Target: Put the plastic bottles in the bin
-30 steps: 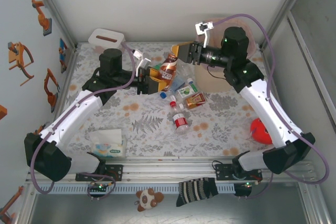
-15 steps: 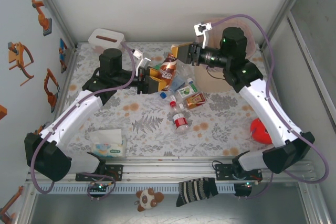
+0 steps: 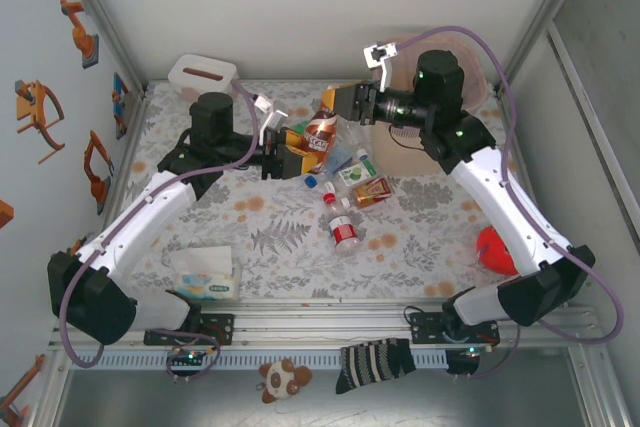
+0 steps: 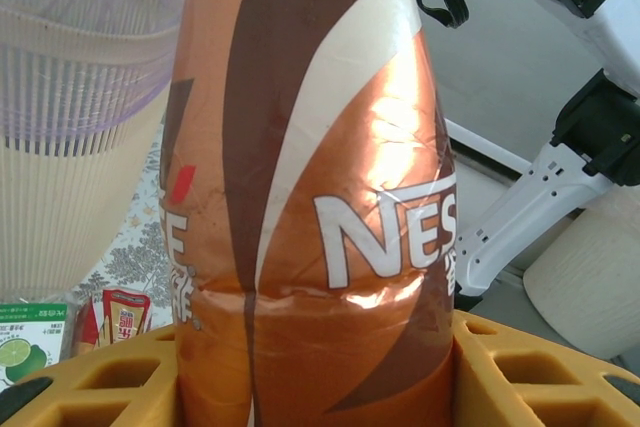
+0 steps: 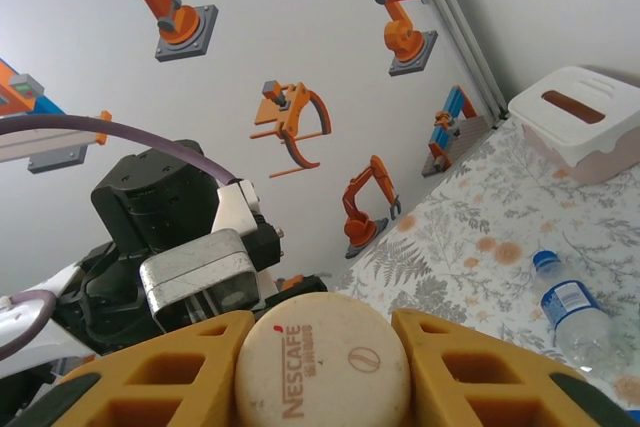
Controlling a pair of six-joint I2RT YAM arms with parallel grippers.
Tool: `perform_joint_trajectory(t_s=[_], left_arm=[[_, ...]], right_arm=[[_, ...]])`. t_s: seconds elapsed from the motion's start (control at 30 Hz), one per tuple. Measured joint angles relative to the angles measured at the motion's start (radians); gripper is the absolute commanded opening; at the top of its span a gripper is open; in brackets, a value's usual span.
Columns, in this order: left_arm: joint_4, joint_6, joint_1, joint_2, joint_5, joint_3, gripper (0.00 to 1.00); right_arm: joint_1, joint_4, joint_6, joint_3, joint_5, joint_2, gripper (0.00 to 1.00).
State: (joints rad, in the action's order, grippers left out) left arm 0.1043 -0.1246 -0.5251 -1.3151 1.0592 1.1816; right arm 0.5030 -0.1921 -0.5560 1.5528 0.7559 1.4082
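Observation:
A brown Nescafé bottle (image 3: 320,128) hangs tilted above the table's far middle, gripped at both ends. My left gripper (image 3: 297,146) is shut on its lower body (image 4: 320,197), with yellow fingers (image 4: 90,387) pressed to each side. My right gripper (image 3: 345,105) is shut on its cream cap (image 5: 325,362), its fingers (image 5: 470,367) touching both edges. Several more small bottles (image 3: 345,231) lie in a loose group on the mat below. The beige bin (image 3: 482,65) with a pink liner stands at the far right behind the right arm, and its ribbed wall (image 4: 70,147) shows in the left wrist view.
A white tissue box (image 3: 203,75) sits in the far left corner. A soft tissue pack (image 3: 208,282) lies near the left arm's base, and a red object (image 3: 497,250) lies by the right arm. A clear blue-capped bottle (image 5: 570,307) lies on the floral mat.
My right gripper has shifted slightly left onto the bottle's cap and its fingers have drawn in around it. The left arm and the bottle have stayed put.

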Motion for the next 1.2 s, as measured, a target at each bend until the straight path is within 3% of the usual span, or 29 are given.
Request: perform_joint_trajectory(t_s=[0.17, 0.33, 0.63, 0.83, 0.97, 1.2], left_arm=[[0.001, -0.010, 0.000, 0.000, -0.011, 0.000, 0.72], [0.002, -0.009, 0.007, 0.011, -0.039, -0.002, 0.79], [0.025, -0.010, 0.089, 0.055, -0.130, -0.013, 0.79], [0.070, -0.009, 0.122, 0.038, -0.170, -0.002, 0.79], [0.086, -0.010, 0.127, -0.011, -0.173, 0.031, 0.79], [0.072, -0.029, 0.129, -0.078, -0.171, 0.054, 0.79]], right_arm=[[0.003, -0.023, 0.011, 0.011, -0.022, 0.000, 0.27], [0.004, -0.120, 0.060, 0.062, -0.106, 0.000, 0.27], [-0.013, -0.328, 0.191, 0.260, -0.369, 0.044, 0.27], [-0.106, -0.397, 0.214, 0.334, -0.579, 0.080, 0.28], [-0.188, -0.387, 0.210, 0.349, -0.700, 0.099, 0.27], [-0.248, -0.195, 0.223, 0.293, -0.901, 0.132, 0.26]])
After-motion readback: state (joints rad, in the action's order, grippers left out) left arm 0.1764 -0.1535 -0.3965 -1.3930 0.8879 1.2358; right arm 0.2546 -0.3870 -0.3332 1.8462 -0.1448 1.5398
